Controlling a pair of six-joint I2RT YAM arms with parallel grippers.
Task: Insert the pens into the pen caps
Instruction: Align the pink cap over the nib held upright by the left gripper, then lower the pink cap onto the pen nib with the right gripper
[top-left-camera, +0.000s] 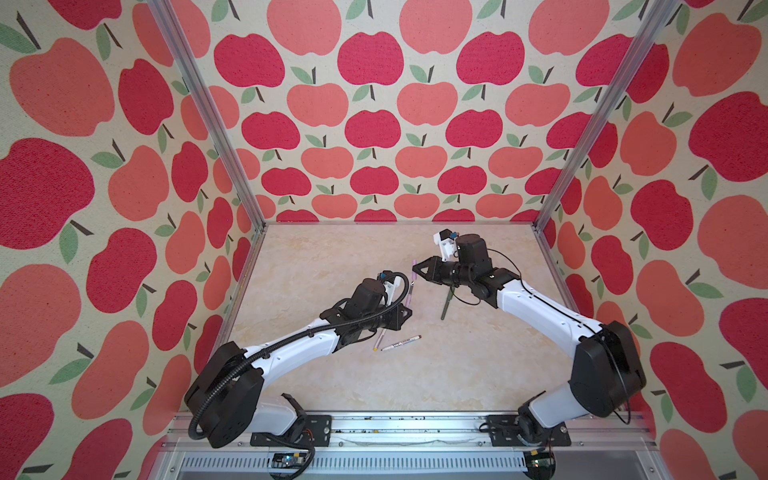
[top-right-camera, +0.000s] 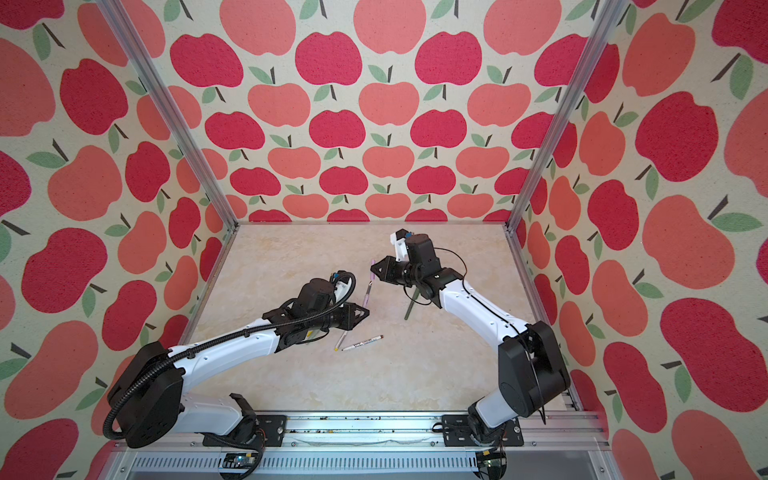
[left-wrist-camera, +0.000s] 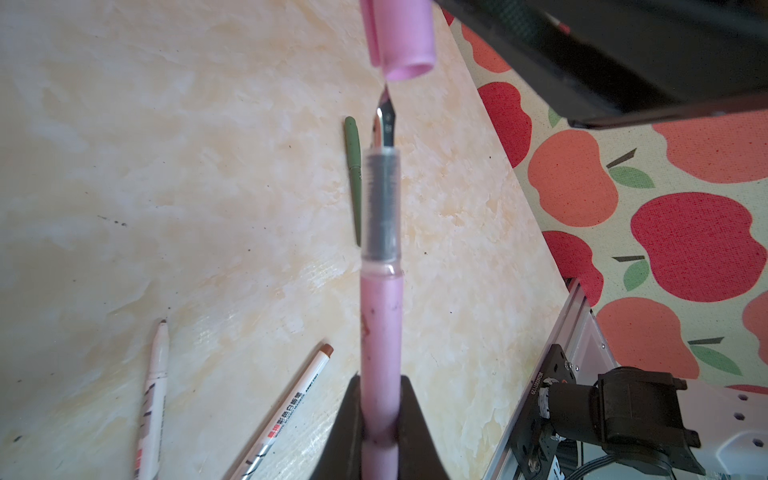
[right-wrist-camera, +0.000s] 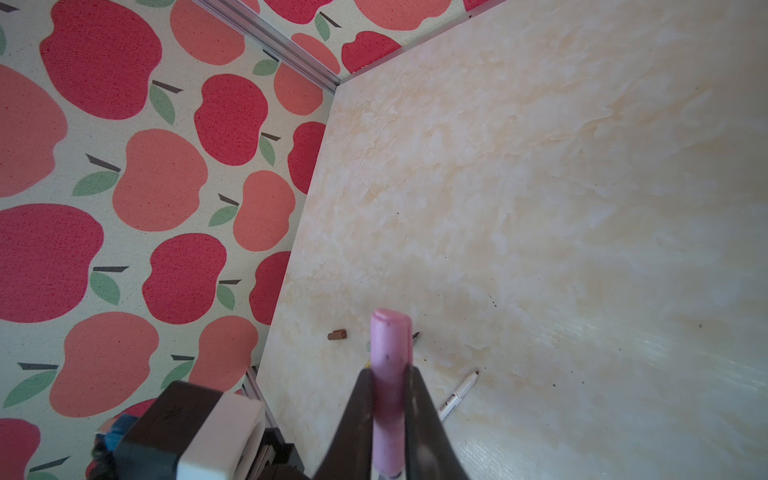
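Left wrist view puts the nib of the pink pen (left-wrist-camera: 380, 332) just short of the mouth of the pink cap (left-wrist-camera: 409, 37), seemingly off-centre; we should align both axes, then push gently. Our left fingers (left-wrist-camera: 347, 432) clamp the pen's rear barrel, our right fingers (right-wrist-camera: 357, 419) clamp the cap, above the tabletop (left-wrist-camera: 166, 166).

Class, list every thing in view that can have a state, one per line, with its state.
left gripper: shut on pink pen
right gripper: shut on pink cap
pink pen: held, uncapped, nib at the cap's mouth, not yet in
pink cap: held, open end facing the nib
green pen: lying loose on table
white pens: both lying loose on table
brown cap: lying loose on table, off any pen
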